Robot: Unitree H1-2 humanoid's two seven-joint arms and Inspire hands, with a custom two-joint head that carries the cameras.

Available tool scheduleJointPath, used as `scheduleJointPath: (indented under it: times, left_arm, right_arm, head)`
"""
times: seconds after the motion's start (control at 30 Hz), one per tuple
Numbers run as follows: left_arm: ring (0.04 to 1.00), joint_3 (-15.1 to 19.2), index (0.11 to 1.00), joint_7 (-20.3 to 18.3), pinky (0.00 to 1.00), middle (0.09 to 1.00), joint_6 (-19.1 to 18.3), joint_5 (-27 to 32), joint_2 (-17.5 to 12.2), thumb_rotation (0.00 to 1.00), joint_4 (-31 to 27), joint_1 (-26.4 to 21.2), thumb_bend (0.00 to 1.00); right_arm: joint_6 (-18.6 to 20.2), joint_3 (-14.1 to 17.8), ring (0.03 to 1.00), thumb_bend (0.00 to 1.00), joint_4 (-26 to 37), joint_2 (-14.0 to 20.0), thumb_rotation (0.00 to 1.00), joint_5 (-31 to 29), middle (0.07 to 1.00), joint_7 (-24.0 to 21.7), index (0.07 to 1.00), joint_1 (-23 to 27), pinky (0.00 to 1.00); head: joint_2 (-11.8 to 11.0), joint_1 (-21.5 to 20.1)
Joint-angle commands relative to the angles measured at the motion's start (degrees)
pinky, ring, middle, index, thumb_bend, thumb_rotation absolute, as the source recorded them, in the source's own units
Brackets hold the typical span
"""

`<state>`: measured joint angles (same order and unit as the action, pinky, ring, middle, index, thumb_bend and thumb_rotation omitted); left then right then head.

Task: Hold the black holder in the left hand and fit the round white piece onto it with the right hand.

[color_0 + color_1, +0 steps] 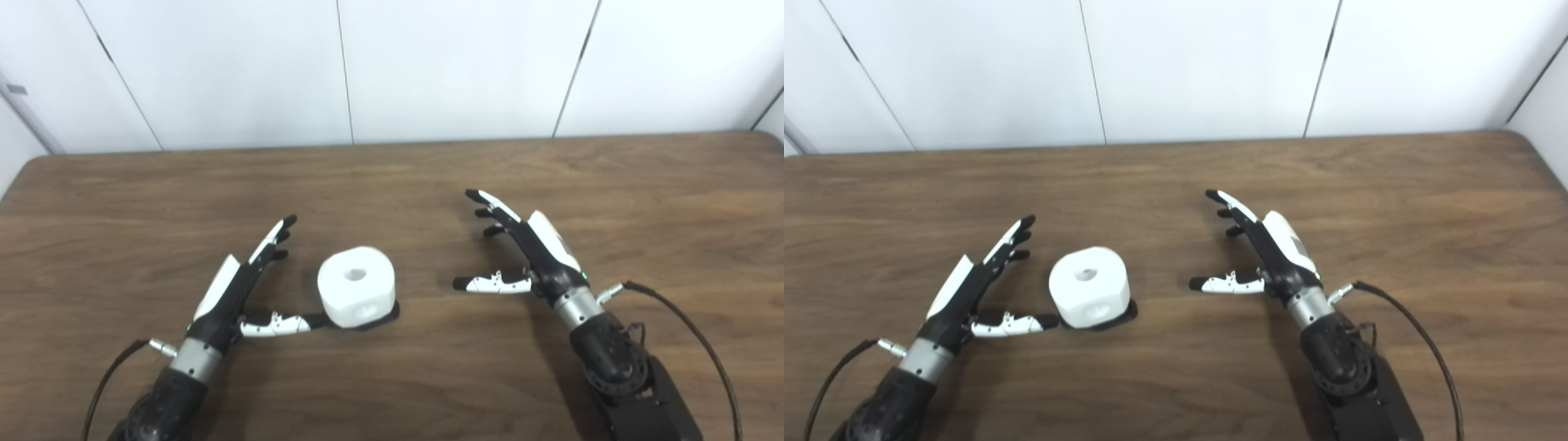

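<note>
The round white piece, with a hole in its top, sits on the black holder, whose thin dark edge shows under its near right side. They stand on the table between both hands. My left hand is open just left of the piece, its thumb tip touching or nearly touching the base. My right hand is open to the right, its thumb pointing toward the piece with a clear gap between them. Neither hand holds anything.
The wooden table stretches wide on all sides. A white panelled wall runs along its far edge. Cables trail from both wrists near the bottom of the picture.
</note>
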<state>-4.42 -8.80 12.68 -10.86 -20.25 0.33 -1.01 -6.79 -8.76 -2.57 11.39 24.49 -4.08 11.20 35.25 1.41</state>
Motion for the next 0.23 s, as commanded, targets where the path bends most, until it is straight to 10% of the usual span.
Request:
scheduleJointPath:
  times: [0.0, 0.2]
  left_arm:
    - [1.000, 1.0, 1.000, -0.7, 0.95, 1.000, -1.3, 1.0, -1.3, 0.33, 2.0, 0.3, 1.00]
    - [1.000, 1.9, 1.000, -1.0, 0.97, 1.000, 0.1, 2.9, -1.1, 0.40, 4.0, 0.5, 1.00]
  right_arm:
    - [-1.9, 0.6, 0.879, 0.61, -0.4, -0.3, 0.27, -1.4, 0.930, 1.2, 0.934, 1.7, 0.77]
    - [-1.7, 1.3, 0.887, 0.61, -2.0, -0.5, 0.30, -2.9, 0.932, 2.1, 0.939, 1.9, 0.78]
  head:
    - [0.0, 0.0]
    - [-1.0, 0.2]
